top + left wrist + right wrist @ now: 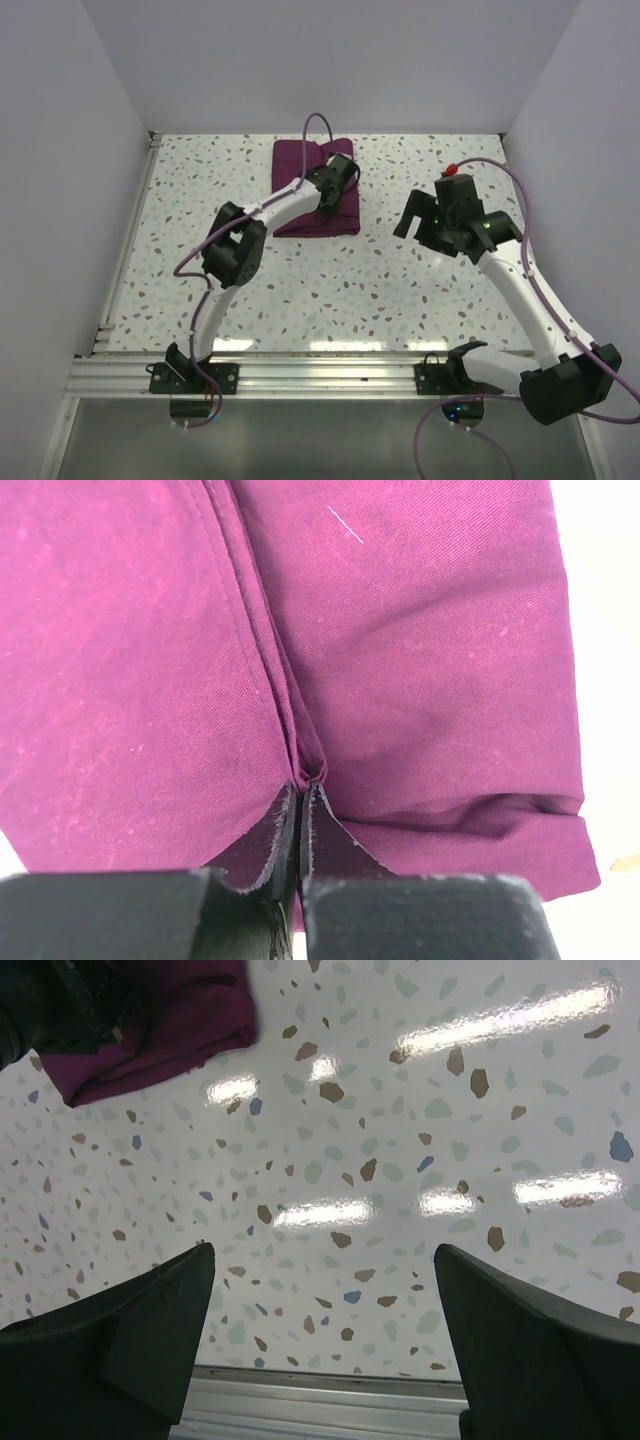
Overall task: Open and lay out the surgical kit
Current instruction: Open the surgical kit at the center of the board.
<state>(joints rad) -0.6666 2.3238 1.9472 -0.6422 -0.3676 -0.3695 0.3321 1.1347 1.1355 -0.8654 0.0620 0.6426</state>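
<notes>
Speckled table point(400, 290), purple cloth point(293, 163), long axis near-to-far

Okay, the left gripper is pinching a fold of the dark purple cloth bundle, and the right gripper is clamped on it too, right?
Not quite. The left gripper is shut on a fold of the dark purple cloth bundle, but the right gripper is not clamped on it. The right wrist view shows it wide open above the speckled table, apart from the cloth.
</notes>
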